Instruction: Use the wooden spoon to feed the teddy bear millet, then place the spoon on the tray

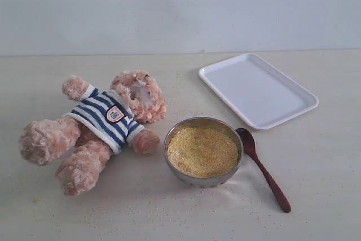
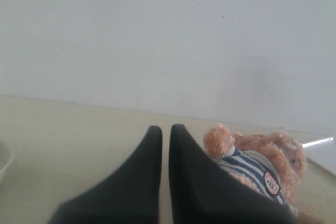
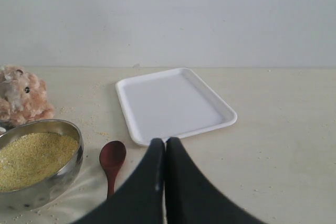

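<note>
Pale and matt, the surface (image 1: pixel 56 218) runs back to a plain whitish wall (image 1: pixel 169 9). We take the steel bowl (image 1: pixel 203 180) as our landmark. It stands upright, filled nearly to its rim with yellow millet (image 1: pixel 202 150).

From the exterior view, the teddy bear (image 1: pixel 101 125) lies on its back to the left of the bowl, one paw just beside the rim. The wooden spoon (image 1: pixel 262 167) lies flat to the right of the bowl, with its scoop end just beside the rim and its handle pointing away toward the front. The tray (image 1: pixel 256 88) rests behind the bowl and to its right, apart from it. Loose grains speckle the surface around the bowl, thickest in front of it.

Only the wrist views show the grippers. The left gripper (image 2: pixel 165 129) is closed, its two dark fingers nearly meeting with a thin slit between them, and it grips nothing. Past it we see the bear's striped sweater and badge and a bright sliver of the tray's rim. How far it hangs from the bowl we cannot tell.

The right gripper (image 3: pixel 165 141) is closed too, its fingers pressed together and empty. It sits on the spoon's side of the bowl, tips clear of the spoon. That view alone shows the bear's dark eye, while only the exterior view shows the bear's whole body and the spoon's full length.
</note>
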`<action>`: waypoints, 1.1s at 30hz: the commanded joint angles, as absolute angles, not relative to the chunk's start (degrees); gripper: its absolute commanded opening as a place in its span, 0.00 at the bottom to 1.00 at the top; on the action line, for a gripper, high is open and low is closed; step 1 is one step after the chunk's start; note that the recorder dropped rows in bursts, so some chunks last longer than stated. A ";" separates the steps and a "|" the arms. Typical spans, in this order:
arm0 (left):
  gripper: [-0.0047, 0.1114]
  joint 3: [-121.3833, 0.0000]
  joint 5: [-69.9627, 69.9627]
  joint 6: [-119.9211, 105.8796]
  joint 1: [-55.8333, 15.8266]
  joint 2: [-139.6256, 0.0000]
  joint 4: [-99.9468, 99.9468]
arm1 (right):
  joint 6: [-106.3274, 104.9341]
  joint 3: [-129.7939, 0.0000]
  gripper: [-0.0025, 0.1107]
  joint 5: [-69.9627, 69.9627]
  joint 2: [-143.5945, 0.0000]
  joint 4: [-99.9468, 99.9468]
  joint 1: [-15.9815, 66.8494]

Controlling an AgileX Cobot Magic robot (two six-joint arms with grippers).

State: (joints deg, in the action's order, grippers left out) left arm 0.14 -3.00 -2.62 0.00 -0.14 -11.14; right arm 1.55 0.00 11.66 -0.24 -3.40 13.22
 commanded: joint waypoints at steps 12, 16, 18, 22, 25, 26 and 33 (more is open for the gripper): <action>0.08 0.00 -2.62 -2.63 -0.06 0.00 -11.15 | 1.14 0.00 0.02 11.05 0.00 -3.35 13.17; 0.08 0.00 -2.62 -2.63 -0.06 0.00 -11.15 | 1.14 0.00 0.02 11.05 0.00 -3.35 13.17; 0.08 0.00 -2.62 -2.63 -0.06 0.00 -11.15 | 1.14 0.00 0.02 11.05 0.00 -3.35 13.17; 0.08 0.00 -2.99 -0.89 -0.06 0.00 -12.82 | 1.14 0.00 0.02 10.31 0.00 -3.35 13.17; 0.08 0.00 -2.99 3.21 -0.06 0.00 -17.52 | 1.24 0.00 0.02 9.70 0.00 -3.35 13.17; 0.08 0.00 -3.09 4.87 -0.06 0.00 -19.27 | 1.24 0.00 0.02 9.70 0.00 -3.35 13.17; 0.08 -0.50 -7.39 8.98 -0.06 0.00 -33.94 | 1.24 0.00 0.02 9.70 0.00 -3.35 13.17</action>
State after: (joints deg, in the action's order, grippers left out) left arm 0.14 -6.19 7.85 0.00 -0.14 -28.16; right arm 1.55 0.00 10.40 -0.24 -3.40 13.22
